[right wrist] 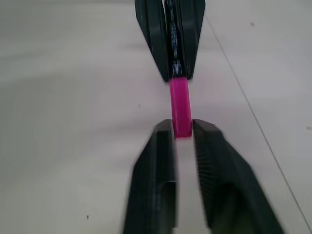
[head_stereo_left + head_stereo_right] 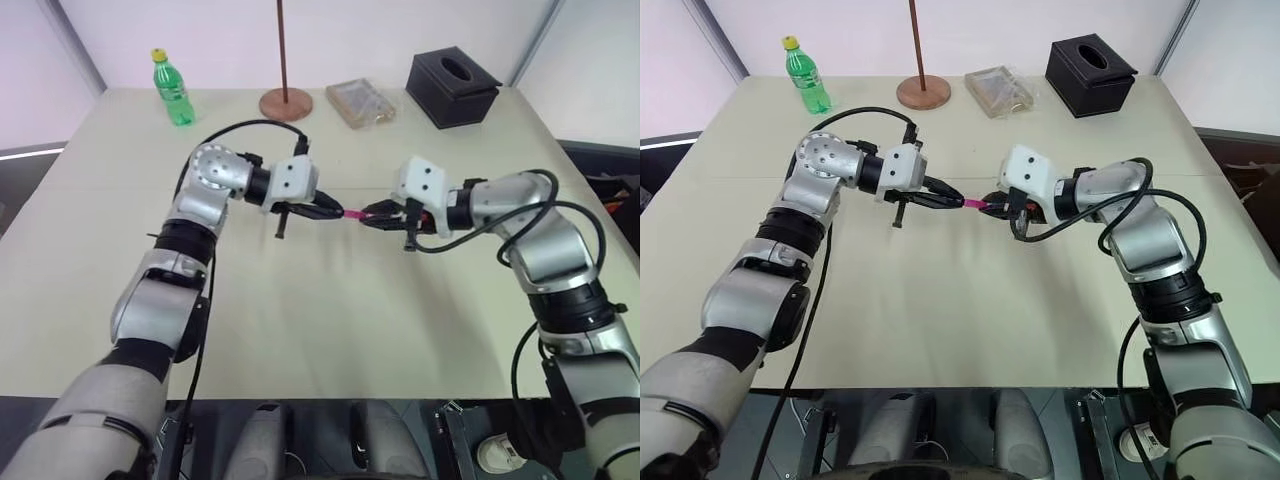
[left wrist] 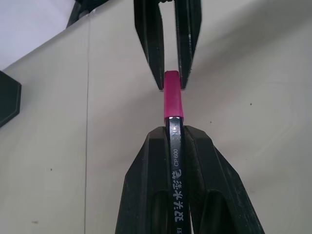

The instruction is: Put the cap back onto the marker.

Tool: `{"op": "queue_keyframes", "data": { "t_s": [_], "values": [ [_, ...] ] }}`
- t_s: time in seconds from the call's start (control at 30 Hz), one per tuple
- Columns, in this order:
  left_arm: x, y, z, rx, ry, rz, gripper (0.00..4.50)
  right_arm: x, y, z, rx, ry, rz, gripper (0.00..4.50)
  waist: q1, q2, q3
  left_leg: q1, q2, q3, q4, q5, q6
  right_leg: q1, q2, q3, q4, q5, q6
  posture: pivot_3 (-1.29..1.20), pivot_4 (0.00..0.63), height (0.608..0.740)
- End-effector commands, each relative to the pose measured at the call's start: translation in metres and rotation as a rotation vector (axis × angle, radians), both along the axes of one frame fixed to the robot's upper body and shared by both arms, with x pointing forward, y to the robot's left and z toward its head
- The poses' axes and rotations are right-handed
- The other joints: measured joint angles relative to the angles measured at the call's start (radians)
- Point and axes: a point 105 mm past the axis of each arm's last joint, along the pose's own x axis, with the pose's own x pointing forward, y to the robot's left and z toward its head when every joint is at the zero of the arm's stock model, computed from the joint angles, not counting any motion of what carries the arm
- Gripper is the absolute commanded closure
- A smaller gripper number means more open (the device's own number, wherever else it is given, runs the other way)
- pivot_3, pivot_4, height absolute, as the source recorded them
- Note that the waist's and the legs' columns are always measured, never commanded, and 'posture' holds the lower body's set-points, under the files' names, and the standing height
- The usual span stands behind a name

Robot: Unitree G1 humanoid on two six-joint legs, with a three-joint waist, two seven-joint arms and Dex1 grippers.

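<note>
Above the middle of the table, my left gripper (image 2: 335, 211) is shut on a black marker (image 3: 176, 161) with white print, held level and pointing at my right gripper (image 2: 372, 215). A pink cap (image 3: 174, 97) sits on the marker's end, just beyond the left fingertips. In the right wrist view the cap's (image 1: 180, 105) far end lies between my right fingertips, which are opening on both sides of it. The two grippers face each other tip to tip, a cap's length apart.
Along the back of the beige table (image 2: 320, 330) stand a green bottle (image 2: 172, 88), a round wooden stand base with a pole (image 2: 286, 102), a clear plastic box (image 2: 362, 102) and a black tissue box (image 2: 453, 86). Black cables hang off both arms.
</note>
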Motion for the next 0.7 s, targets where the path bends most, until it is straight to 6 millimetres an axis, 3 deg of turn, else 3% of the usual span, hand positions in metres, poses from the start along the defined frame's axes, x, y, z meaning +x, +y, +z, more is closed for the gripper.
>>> {"op": "queue_keyframes", "data": {
  "t_s": [0.03, 0.37, 0.47, 0.6, 0.7],
  "values": [
    [-0.001, -0.001, 0.010, -0.019, -0.040, -0.012, 4.50, -0.004, 0.005, 0.017, 0.006, -0.074, 0.029, 1.90, 0.000, 0.000, 0.000, 0.000, 0.000, 0.000, 0.000, 0.000, 0.000, 0.000, 0.000, 0.000, 0.000, 0.000, 0.000, 0.00, 0.150, 0.740],
    [0.006, 0.007, 0.009, -0.008, -0.042, 0.036, 4.50, -0.007, -0.004, 0.015, 0.003, -0.045, 0.016, 1.90, -0.001, 0.000, 0.000, 0.000, 0.000, 0.000, 0.000, 0.000, 0.000, 0.000, 0.000, 0.000, 0.000, 0.000, 0.000, 0.00, 0.150, 0.740],
    [0.014, 0.017, 0.007, -0.019, -0.020, 0.110, 4.50, -0.007, -0.012, 0.029, 0.073, -0.040, -0.023, 1.90, -0.001, 0.000, 0.000, 0.000, 0.000, 0.000, 0.000, 0.000, 0.000, 0.000, 0.000, 0.000, 0.000, 0.000, 0.000, 0.00, 0.150, 0.740],
    [0.024, 0.033, 0.013, -0.129, 0.100, 0.228, 4.50, -0.002, -0.037, 0.057, 0.224, -0.057, -0.142, 1.90, 0.000, 0.000, 0.000, 0.000, 0.000, 0.000, 0.000, 0.000, 0.000, 0.000, 0.000, 0.000, 0.000, 0.000, 0.000, 0.00, 0.150, 0.740],
    [0.033, 0.048, 0.019, -0.224, 0.174, 0.350, 4.50, 0.000, -0.056, 0.068, 0.287, -0.083, -0.239, 1.90, -0.001, 0.000, 0.000, 0.000, 0.000, 0.000, 0.000, 0.000, 0.000, 0.000, 0.000, 0.000, 0.000, 0.000, 0.000, 0.00, 0.150, 0.740]
  ]
}}
